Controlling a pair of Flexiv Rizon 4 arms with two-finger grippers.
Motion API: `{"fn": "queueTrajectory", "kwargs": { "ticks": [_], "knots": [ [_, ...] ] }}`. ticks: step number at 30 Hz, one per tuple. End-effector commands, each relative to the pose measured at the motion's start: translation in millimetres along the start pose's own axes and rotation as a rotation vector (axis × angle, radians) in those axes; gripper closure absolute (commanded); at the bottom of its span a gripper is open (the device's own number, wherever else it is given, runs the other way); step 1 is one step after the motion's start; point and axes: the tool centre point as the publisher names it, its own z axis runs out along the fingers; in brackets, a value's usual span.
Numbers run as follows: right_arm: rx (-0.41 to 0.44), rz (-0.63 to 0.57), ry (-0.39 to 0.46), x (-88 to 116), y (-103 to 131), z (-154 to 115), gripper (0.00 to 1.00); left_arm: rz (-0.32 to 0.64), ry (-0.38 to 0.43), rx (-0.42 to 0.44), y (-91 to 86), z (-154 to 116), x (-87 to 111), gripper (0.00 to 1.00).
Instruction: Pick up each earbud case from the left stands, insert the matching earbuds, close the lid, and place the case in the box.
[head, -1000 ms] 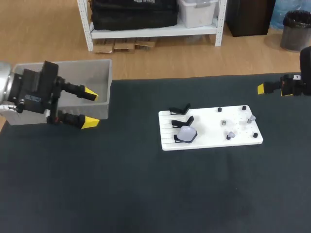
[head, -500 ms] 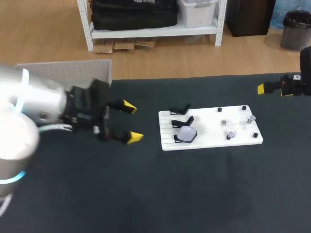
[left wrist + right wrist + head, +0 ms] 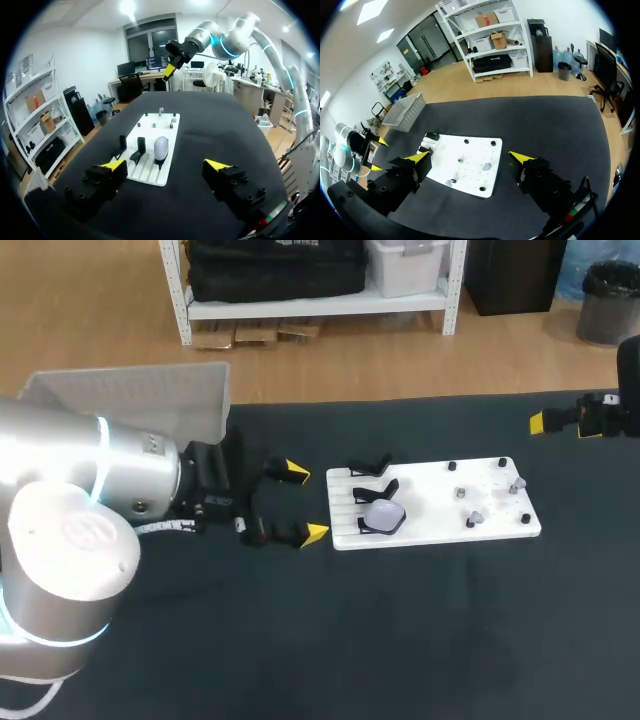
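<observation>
A white board (image 3: 430,530) lies right of the table's middle. On its left side stand black stands (image 3: 372,468), and the nearest one carries a pale earbud case (image 3: 384,512). Small grey earbuds (image 3: 476,517) sit on the board's right half among black pegs. My left gripper (image 3: 306,503) is open just left of the board, with nothing between its fingers. From the left wrist view, the case (image 3: 160,148) stands ahead of the open left gripper (image 3: 165,165). Far off at the table's right edge, my right gripper (image 3: 541,423) hangs open (image 3: 470,157), the board (image 3: 470,175) ahead of it.
A grey box (image 3: 130,400) sits at the table's back left corner, behind my left arm (image 3: 90,510). It also shows in the right wrist view as the box (image 3: 405,111) beyond the board. Bare black tabletop (image 3: 400,640) fills the front.
My left arm has swung from beside the grey box rightward to the board's left edge, gripper still open. The right arm has not moved.
</observation>
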Motion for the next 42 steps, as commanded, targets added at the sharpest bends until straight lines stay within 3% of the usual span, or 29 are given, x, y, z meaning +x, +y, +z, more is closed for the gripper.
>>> {"fn": "queueTrajectory", "kwargs": {
  "ticks": [1,8,19,27,29,33,40,42],
  "knots": [
    [-0.004,-0.001,0.001,0,-1,0,0.00,0.001,-0.005,-0.003,-0.5,-1,1.0,0.00],
    [-0.004,-0.001,0.001,0,-1,0,0.00,0.022,-0.005,0.105,-1.1,32,9.5,0.00],
    [-0.004,-0.001,0.001,0,-1,0,0.00,0.009,-0.008,0.148,-0.2,69,17.3,0.00],
    [-0.004,-0.001,0.001,0,-1,0,0.00,-0.018,-0.064,0.159,1.4,80,23.1,0.00],
    [-0.004,-0.001,0.001,0,-1,0,0.00,-0.019,-0.067,0.163,2.5,83,23.4,0.09],
    [-0.004,-0.001,0.001,0,-1,0,0.00,-0.026,-0.070,0.168,6.6,89,24.8,0.10],
    [-0.004,-0.001,0.001,0,-1,0,0.00,-0.034,-0.080,0.178,10.1,94,21.9,0.31],
    [-0.004,-0.001,0.001,0,-1,0,0.00,-0.034,-0.082,0.183,9.6,96,21.5,0.31]
  ]
}}
